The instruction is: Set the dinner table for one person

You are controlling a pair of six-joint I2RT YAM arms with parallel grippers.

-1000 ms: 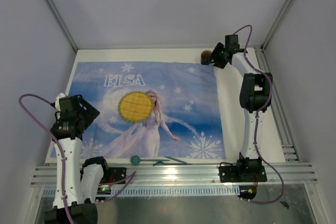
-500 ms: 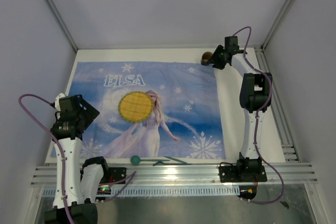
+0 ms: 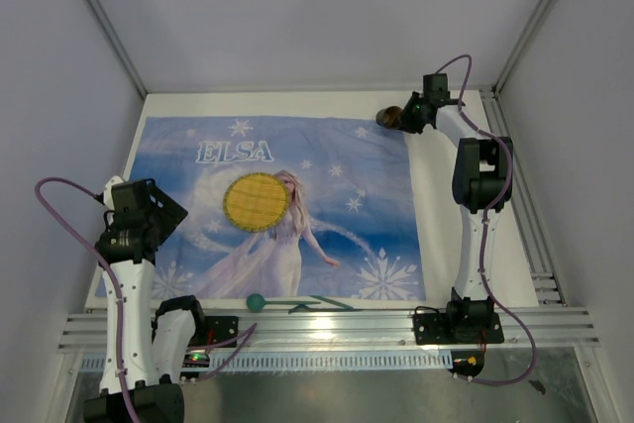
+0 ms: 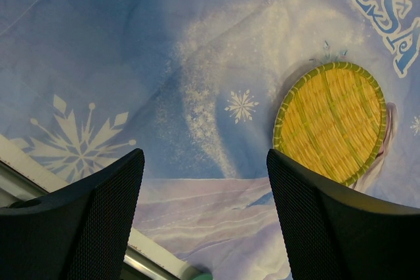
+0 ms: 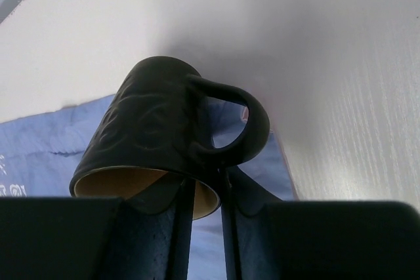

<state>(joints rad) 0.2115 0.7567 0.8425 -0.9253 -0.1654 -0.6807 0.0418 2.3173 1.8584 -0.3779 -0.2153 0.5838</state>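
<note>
The right gripper point(image 5: 209, 196) has its fingers pinched on the wall of a dark mug point(image 5: 154, 119) beside the handle. The mug's tan inside shows, but any contents are hidden. The left gripper point(image 4: 204, 159) is spread wide and holds nothing. Below it lies a blue cloth point(image 4: 98, 44) bearing a round yellow woven mat point(image 4: 331, 122). The top view shows the mug at the cloth's upper right corner and the white dinner table point(image 3: 438, 225) under the cloth, bare along the right.
</note>
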